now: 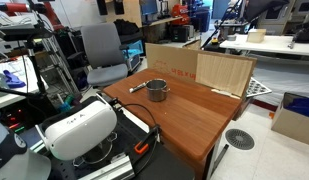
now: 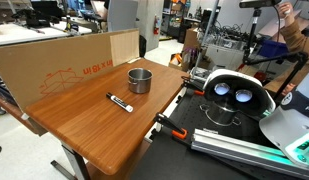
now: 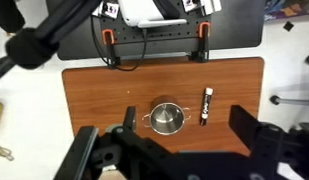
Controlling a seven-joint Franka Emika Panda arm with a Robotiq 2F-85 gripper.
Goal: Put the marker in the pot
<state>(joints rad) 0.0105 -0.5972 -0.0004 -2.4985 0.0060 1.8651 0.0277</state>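
The marker [image 3: 206, 105], dark with a lighter end, lies flat on the wooden table [image 3: 94, 90] just beside the silver pot [image 3: 168, 119]. The pot stands upright and looks empty. Both also show in both exterior views: marker [image 1: 139, 86] [image 2: 119, 102], pot [image 1: 157, 92] [image 2: 140, 80]. My gripper [image 3: 183, 128] shows in the wrist view and at the top edge of the first exterior view. It hangs high above the table, open and empty, its dark fingers spread wide on either side of the pot and marker.
A large folded cardboard sheet stands along one table edge behind the pot. The white robot base [image 1: 79, 130] [image 2: 290, 127] and orange clamps [image 3: 109, 38] sit at the opposite edge. An office chair [image 1: 102, 50] stands beyond the table.
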